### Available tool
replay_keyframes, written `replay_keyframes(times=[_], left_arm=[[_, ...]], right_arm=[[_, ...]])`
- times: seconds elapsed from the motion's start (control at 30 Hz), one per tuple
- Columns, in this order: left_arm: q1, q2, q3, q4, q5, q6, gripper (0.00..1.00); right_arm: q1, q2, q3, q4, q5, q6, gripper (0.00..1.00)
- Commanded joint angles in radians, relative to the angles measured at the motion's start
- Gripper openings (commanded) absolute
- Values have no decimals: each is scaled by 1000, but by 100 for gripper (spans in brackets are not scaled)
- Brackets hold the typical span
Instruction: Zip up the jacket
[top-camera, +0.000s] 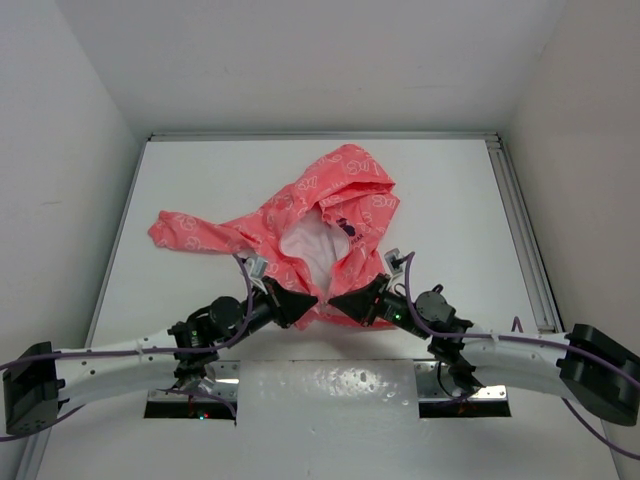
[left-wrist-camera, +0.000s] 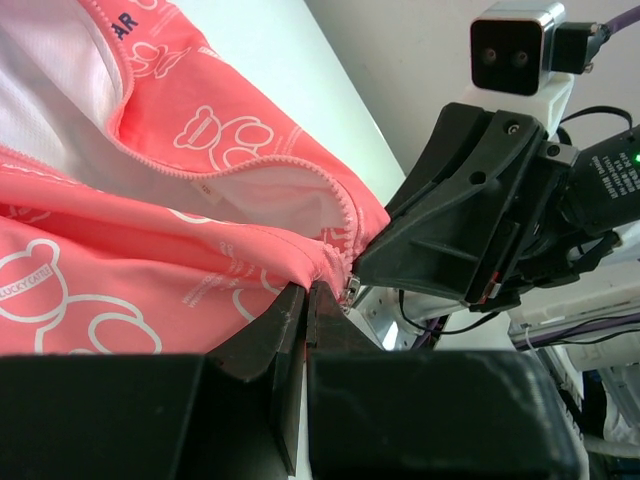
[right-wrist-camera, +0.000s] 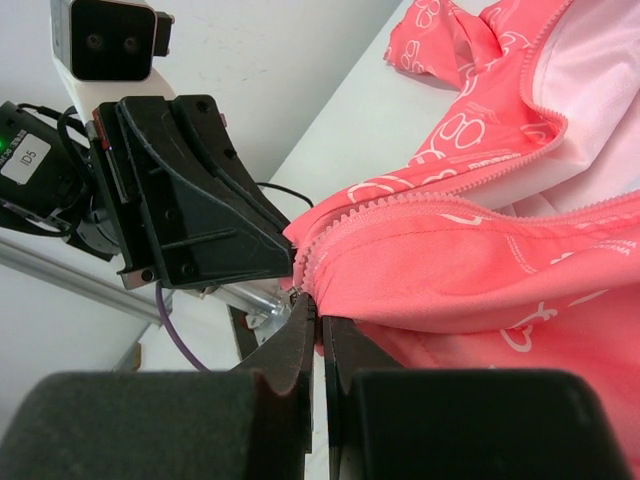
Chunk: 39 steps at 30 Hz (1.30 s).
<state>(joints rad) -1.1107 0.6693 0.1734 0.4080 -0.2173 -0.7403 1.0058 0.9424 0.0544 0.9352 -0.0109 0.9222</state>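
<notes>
A white table (top-camera: 200, 180) ringed by white walls holds the jacket (top-camera: 345, 195), spread at centre. Its hood (top-camera: 350, 170) points toward 1 o'clock, one sleeve (top-camera: 190, 232) stretches toward 9 o'clock, and the front lies open on white lining (top-camera: 305, 245). At its lower edge, at 6 o'clock, the left gripper (top-camera: 308, 303) and right gripper (top-camera: 340, 300) meet tip to tip, each clenched on the fabric beside the foot of the unjoined zipper (left-wrist-camera: 250, 165).

Seen from above, the left gripper (top-camera: 305, 302) and right gripper (top-camera: 340, 302) cover the lower hem of the jacket (top-camera: 330, 190) and the bottom end of the zipper (left-wrist-camera: 250, 172). In both wrist views the jacket runs off the edges; a printed word (left-wrist-camera: 122, 20) is cut to "AR". The near finger bases (left-wrist-camera: 100, 420) blur.
</notes>
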Motion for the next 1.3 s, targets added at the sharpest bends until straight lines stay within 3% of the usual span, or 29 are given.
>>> replay_keyframes(times=[0.0, 0.27, 0.87, 1.27], left_arm=[[8, 18, 1, 60, 65, 16, 0], [6, -11, -9, 12, 62, 24, 0], [6, -56, 44, -162, 39, 99, 0], [5, -51, 61, -169, 117, 162, 0]], right_arm=[[8, -13, 61, 25, 8, -13, 0], [8, -20, 93, -44, 8, 3, 0], [8, -27, 263, -459, -1, 7, 0], [8, 47, 351, -553, 54, 10, 0]])
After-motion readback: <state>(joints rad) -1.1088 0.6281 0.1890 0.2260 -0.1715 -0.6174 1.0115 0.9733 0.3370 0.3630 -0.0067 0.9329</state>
